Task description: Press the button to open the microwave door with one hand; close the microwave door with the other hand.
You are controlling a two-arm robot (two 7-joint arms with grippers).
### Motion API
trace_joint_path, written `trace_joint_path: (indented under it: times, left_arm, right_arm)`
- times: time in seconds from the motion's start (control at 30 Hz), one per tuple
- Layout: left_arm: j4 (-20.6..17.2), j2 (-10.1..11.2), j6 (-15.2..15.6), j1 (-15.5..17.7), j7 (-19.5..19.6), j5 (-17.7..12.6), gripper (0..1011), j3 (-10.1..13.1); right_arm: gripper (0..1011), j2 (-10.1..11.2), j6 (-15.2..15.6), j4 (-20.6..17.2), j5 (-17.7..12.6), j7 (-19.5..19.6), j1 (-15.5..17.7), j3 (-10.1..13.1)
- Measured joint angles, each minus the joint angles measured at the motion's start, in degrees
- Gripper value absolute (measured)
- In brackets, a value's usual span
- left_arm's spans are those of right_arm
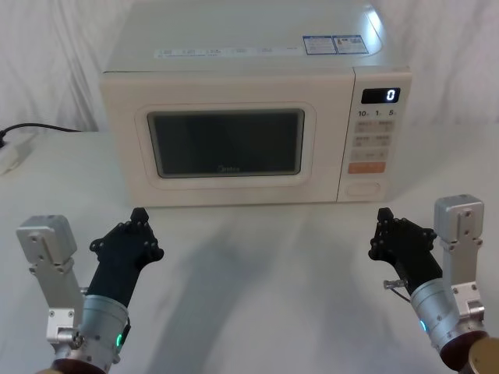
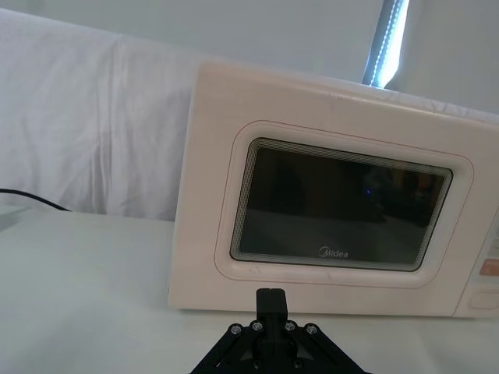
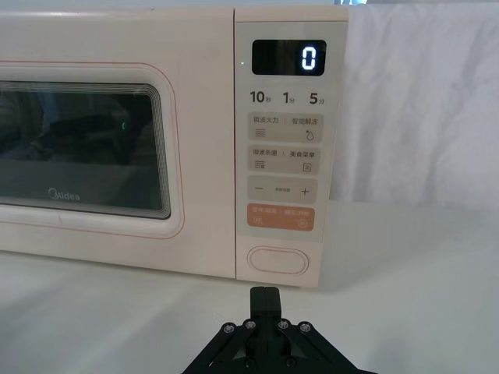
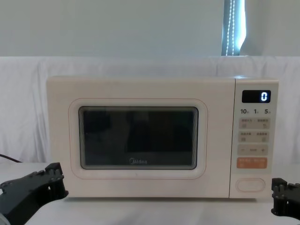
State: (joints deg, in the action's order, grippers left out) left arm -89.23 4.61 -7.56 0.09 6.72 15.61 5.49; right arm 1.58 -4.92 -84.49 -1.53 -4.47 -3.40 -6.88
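Observation:
The cream microwave (image 1: 234, 58) stands at the back of the white table, its display (image 1: 380, 95) reading 0. The microwave door (image 1: 226, 140) lies flush with the front, closed; its dark window and Midea logo face me (image 4: 138, 138). The button (image 1: 362, 188) is the wide pill-shaped key at the bottom of the keypad strip, below the orange key (image 3: 277, 260). My left gripper (image 1: 139, 214) hovers in front of the door's lower left corner, shut on nothing. Just right of the button and short of the oven's front, my right gripper (image 1: 383, 214) is shut and holds nothing.
A black cable (image 1: 39, 127) runs along the table at the far left to a white plug block (image 1: 12, 156). White cloth hangs behind the oven. Bare tabletop (image 1: 257, 273) lies between the two arms.

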Motion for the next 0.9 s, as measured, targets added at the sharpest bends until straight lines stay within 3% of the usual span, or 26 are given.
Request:
trace_joint_path:
  times: [0.33, 0.7, 0.87, 0.9]
  left_arm:
    - [-0.04, 0.05, 0.11, 0.04, 0.06, 0.0, 0, 0.12]
    - [-0.08, 0.1, 0.24, 0.09, 0.09, 0.02, 0, 0.18]
    - [-0.11, 0.11, 0.27, 0.09, 0.09, 0.03, 0, 0.21]
    - [-0.11, 0.11, 0.28, 0.09, 0.09, 0.04, 0, 0.21]
  right_arm:
    - [0, 0.0, 0.0, 0.0, 0.0, 0.0, 0.0, 0.0]
    - [250, 0.0, 0.0, 0.0, 0.0, 0.0, 0.0, 0.0]
    - [444, 0.0, 0.0, 0.0, 0.0, 0.0, 0.0, 0.0]
    - [444, 0.0, 0.0, 0.0, 0.0, 0.0, 0.0, 0.0]
